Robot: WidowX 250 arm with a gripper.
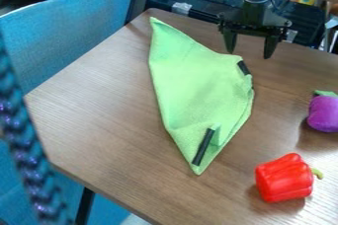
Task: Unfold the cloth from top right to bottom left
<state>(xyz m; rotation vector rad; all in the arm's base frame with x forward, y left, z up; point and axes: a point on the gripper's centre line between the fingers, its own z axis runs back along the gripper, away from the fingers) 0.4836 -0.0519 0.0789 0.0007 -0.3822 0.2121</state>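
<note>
Cloth (191, 83) lies folded, with the gripper (249, 54) poised near its upper right side

The green cloth runs from a point near the far left corner of the wooden table (92, 115) down to a narrow tip towards the front edge. Close to that tip lies the lower black strip (203, 146), with a small raised fold beside it. Further right and up, the upper black strip (244, 67) sits at the cloth's right border, where the fabric looks layered.

The gripper hangs beyond that strip, apart from the cloth, released, its fingers spread and holding nothing. The step in hand seems to be taking the top layer at the upper right. It calls for a shallow pinch: too deep a bite could catch both layers and drag the whole cloth. After a slight lift, a low, slow sweep towards the lower left should lay the flap flat.

Further right stand the red toy bell pepper (284, 178) and the purple toy eggplant (323, 113), both clear of that path.
</note>
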